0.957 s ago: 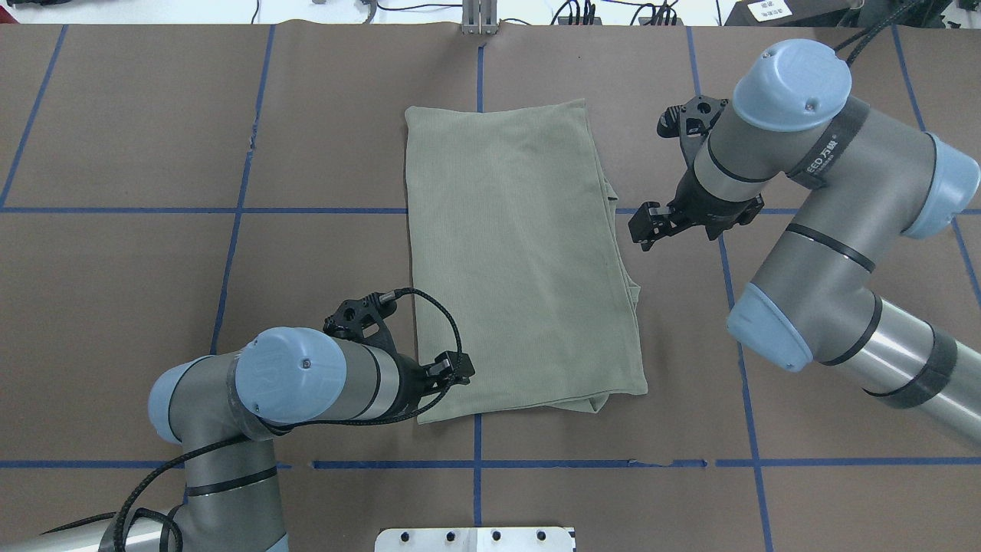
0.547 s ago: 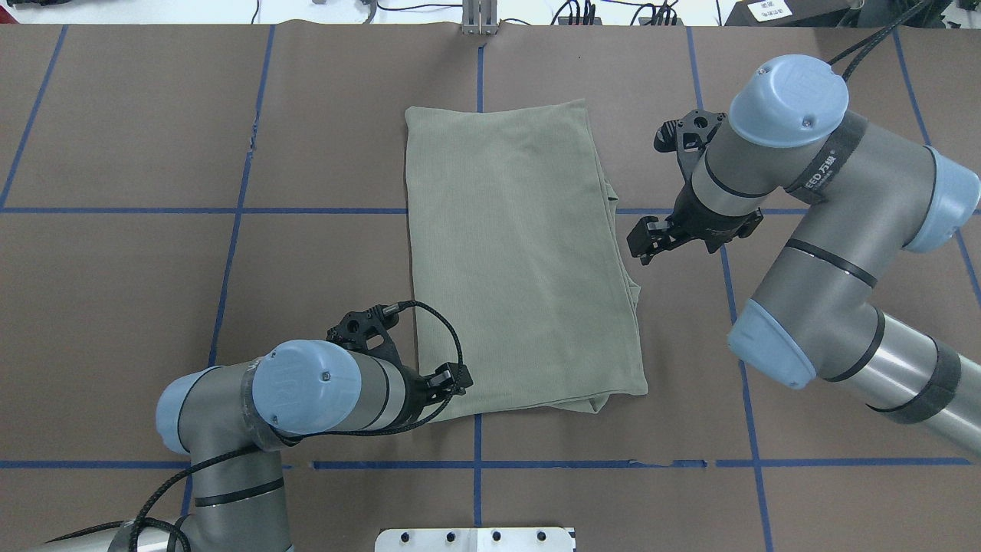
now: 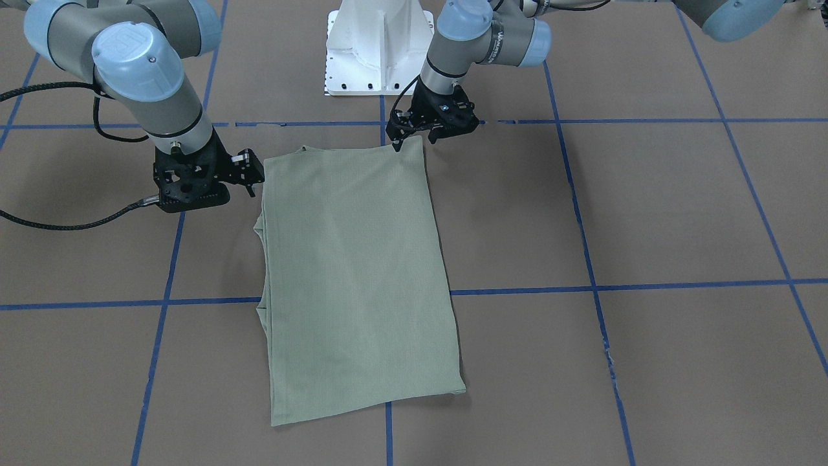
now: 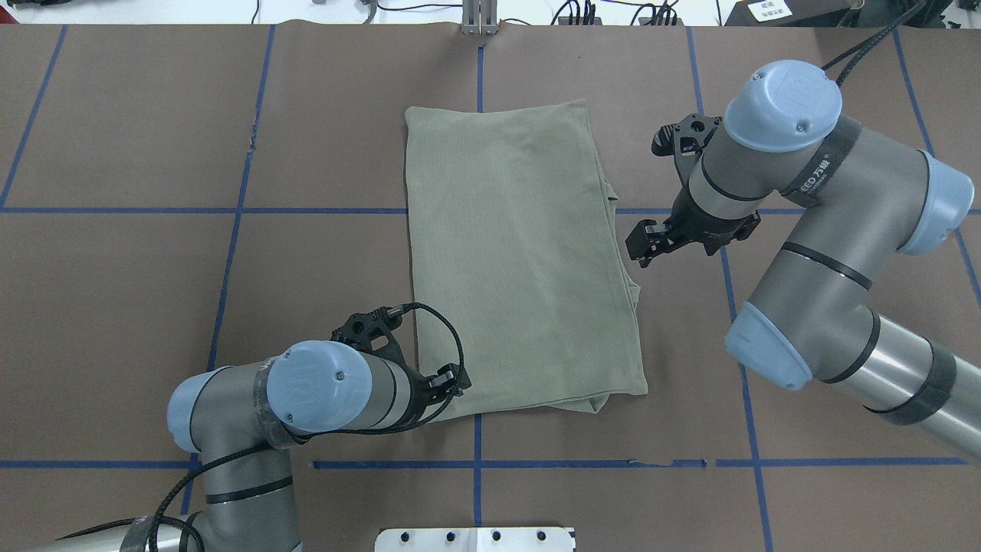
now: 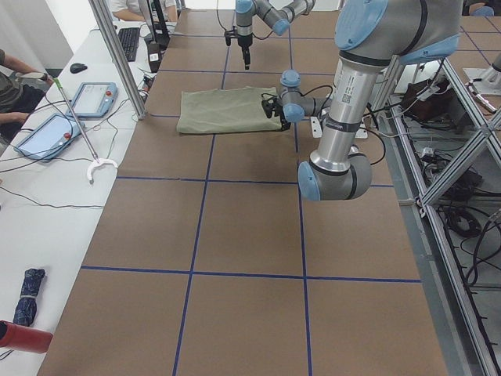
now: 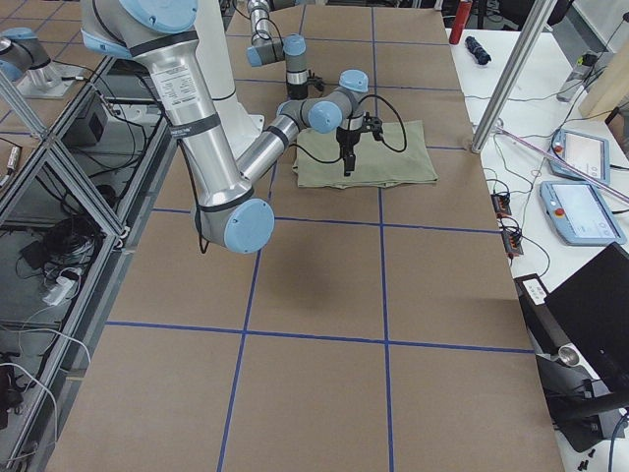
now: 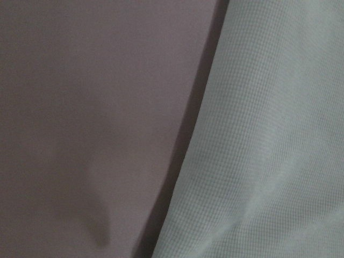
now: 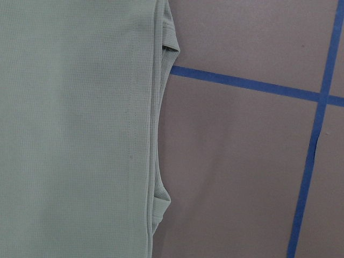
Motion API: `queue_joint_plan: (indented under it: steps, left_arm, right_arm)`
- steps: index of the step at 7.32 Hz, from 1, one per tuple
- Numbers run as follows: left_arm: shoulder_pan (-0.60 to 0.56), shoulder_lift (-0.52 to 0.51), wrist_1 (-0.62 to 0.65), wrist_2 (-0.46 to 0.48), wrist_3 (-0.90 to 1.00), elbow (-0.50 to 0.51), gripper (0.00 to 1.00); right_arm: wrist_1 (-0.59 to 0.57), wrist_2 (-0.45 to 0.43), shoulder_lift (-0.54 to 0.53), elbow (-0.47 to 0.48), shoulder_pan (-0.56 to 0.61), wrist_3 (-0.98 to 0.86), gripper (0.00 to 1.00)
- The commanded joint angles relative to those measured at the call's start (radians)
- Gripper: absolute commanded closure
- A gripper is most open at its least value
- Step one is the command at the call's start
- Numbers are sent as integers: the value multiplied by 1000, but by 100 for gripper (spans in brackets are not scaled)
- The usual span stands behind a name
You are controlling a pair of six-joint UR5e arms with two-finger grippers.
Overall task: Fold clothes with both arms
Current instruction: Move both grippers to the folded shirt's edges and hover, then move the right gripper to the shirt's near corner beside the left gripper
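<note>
The shirt (image 4: pixel 521 261) lies flat in the middle of the table (image 4: pixel 153 268), its long side running from the robot's edge toward the far edge. The left gripper (image 4: pixel 452 381) sits at the shirt's near left corner, over its edge (whether it touches the cloth is unclear from above). The right gripper (image 4: pixel 640 244) is just beside the shirt's right edge, about halfway along and apart from it. Lower layers stick out along that right edge. The base (image 3: pixel 375 45) stands behind the shirt's near end, between the left arm (image 4: pixel 322 391) and the right arm (image 4: pixel 812 253).
</note>
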Motion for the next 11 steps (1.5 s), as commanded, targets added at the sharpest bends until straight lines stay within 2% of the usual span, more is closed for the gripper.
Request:
queue_joint_plan:
  steps: [1, 3, 4, 5, 7, 9, 11]
  left_arm:
    - [0, -5, -3, 3, 0, 15, 19]
    - [0, -38, -3, 20, -1, 50, 22]
    - [0, -41, -2, 20, -1, 50, 28]
    - [-1, -41, 0, 20, -3, 49, 41]
    - [-3, -40, 0, 18, -1, 41, 59]
    - [-1, -29, 1, 23, 0, 30, 100]
    - [-1, -29, 1, 26, 3, 22, 100]
  right_arm:
    - [0, 0, 1, -2, 0, 0, 0]
    - [0, 1, 1, -2, 0, 0, 0]
    - [0, 1, -1, -2, 0, 0, 0]
    - [0, 1, -1, -2, 1, 0, 0]
    - [0, 1, -1, -2, 0, 0, 0]
    - [0, 1, -2, -2, 0, 0, 0]
    - [2, 0, -4, 3, -14, 46, 0]
